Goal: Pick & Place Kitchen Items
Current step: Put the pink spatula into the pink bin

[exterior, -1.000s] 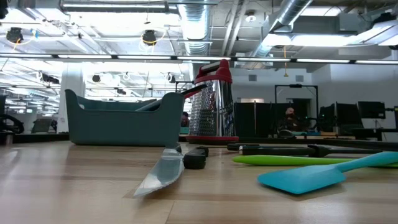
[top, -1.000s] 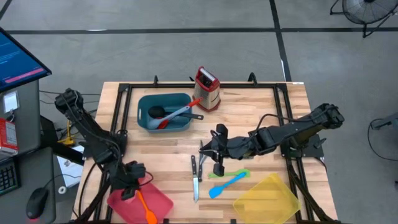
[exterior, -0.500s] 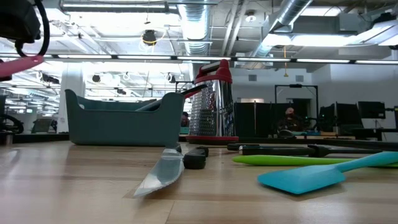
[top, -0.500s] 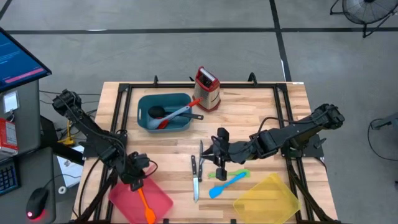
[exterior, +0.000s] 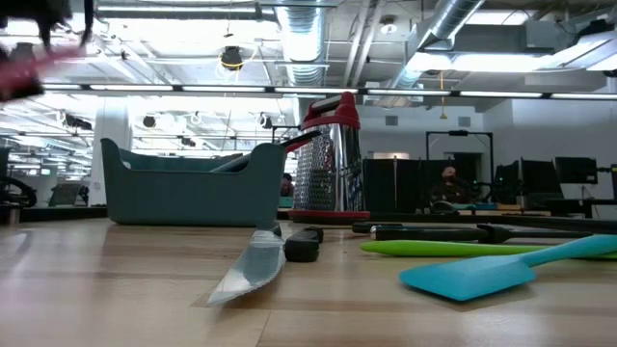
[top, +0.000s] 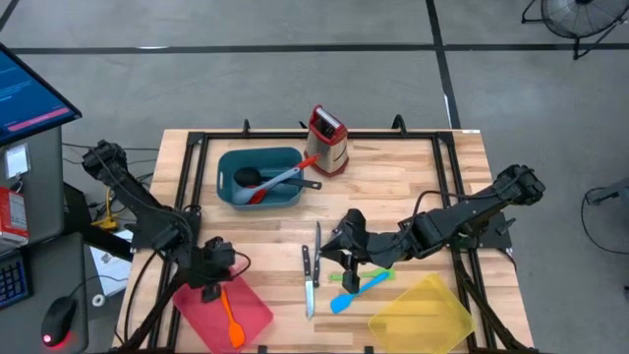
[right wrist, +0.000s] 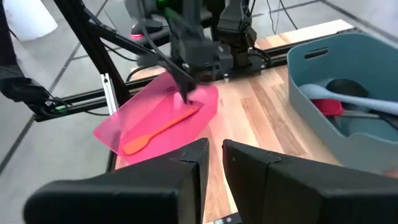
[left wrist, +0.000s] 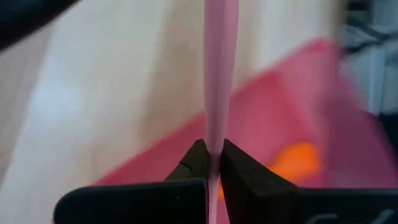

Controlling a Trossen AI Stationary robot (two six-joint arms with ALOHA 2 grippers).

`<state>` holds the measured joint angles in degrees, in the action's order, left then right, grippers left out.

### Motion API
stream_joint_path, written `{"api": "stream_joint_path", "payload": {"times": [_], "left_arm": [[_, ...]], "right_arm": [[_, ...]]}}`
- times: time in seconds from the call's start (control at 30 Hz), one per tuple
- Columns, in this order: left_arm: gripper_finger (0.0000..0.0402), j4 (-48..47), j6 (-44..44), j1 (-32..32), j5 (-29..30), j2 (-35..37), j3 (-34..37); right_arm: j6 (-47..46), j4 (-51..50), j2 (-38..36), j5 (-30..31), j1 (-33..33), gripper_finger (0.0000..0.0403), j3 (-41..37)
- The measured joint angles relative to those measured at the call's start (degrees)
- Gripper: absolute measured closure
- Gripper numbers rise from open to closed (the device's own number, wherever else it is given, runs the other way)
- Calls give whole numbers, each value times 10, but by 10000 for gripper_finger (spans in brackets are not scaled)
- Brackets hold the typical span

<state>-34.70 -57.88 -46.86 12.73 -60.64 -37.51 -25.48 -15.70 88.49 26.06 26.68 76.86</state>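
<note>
Butcher-block table (top: pixel 413 182) on a black frame stands on grey concrete, with pipes and strip lights overhead in the room; no writing is readable. Left gripper (top: pixel 210 275) is clamped on a pink utensil (left wrist: pixel 219 74) above the red tray (top: pixel 251 317), which holds an orange spatula (top: pixel 229 315). Right gripper (top: pixel 346 258) hovers over the knives (top: pixel 311 270) and blue spatula (top: pixel 356 292); it grips nothing.
</note>
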Motion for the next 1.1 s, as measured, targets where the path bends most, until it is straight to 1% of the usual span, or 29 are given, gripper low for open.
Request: {"api": "stream_joint_path", "payload": {"times": [0.1, 0.2, 0.33, 0.4, 0.47, 0.53, 0.83, 1.0, 1.1], "left_arm": [[401, 0, 69, -15, -7, 15, -40], [401, 1, 158, -38, -16, 18, -72], [401, 0, 282, -68, -43, 8, -82], [401, 0, 307, -72, -59, -4, -80], [401, 0, 309, -72, -79, -19, -73], [401, -2, 306, -72, -94, -36, -64], [400, -4, 287, -71, -101, -110, -57], [394, -4, 260, -71, -133, -134, -57], [383, -4, 259, -71, -132, -139, -57]], "right_arm": [[-15, 0, 0, 0, 0, 345, 0], [-15, -1, 0, 7, 3, 345, 0], [-14, -5, 10, 17, 2, 345, -1], [-15, -5, 11, 20, 2, 345, -1], [-19, 4, 21, 20, 3, 345, 2], [-20, -8, 30, 23, 6, 345, -1], [-31, 0, 60, 25, 9, 345, 0], [-31, 0, 59, 24, 9, 345, 0], [-31, -2, 59, 23, 9, 345, 0]]}}
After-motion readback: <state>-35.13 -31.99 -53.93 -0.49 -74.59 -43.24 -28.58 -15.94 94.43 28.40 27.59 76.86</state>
